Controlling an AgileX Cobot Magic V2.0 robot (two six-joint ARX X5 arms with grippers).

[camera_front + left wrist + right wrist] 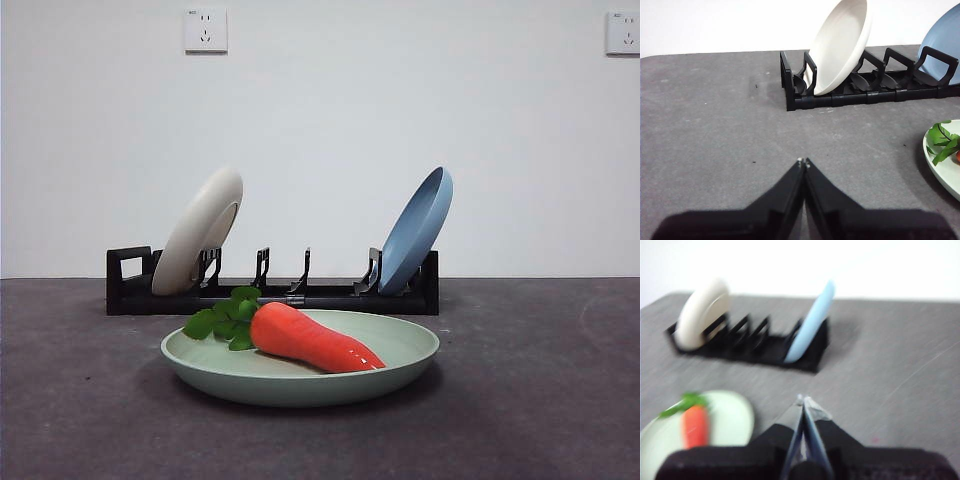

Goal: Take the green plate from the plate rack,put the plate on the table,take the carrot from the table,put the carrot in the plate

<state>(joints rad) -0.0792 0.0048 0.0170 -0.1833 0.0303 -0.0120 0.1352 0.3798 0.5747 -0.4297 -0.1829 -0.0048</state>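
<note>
Both end effectors, left (803,162) and right (804,401), hang closed and empty above the worktop (540,400). Between them the carrot (310,340) already lies across the green plate (400,362), in front of the plate rack (272,295) at the worktop's far edge, its tip toward the right one; I judge no further move is needed.

The carrot (312,340) lies in the plate (395,372) on the table (540,400), in front of the rack (330,297) holding 2 tilted plates.
</note>
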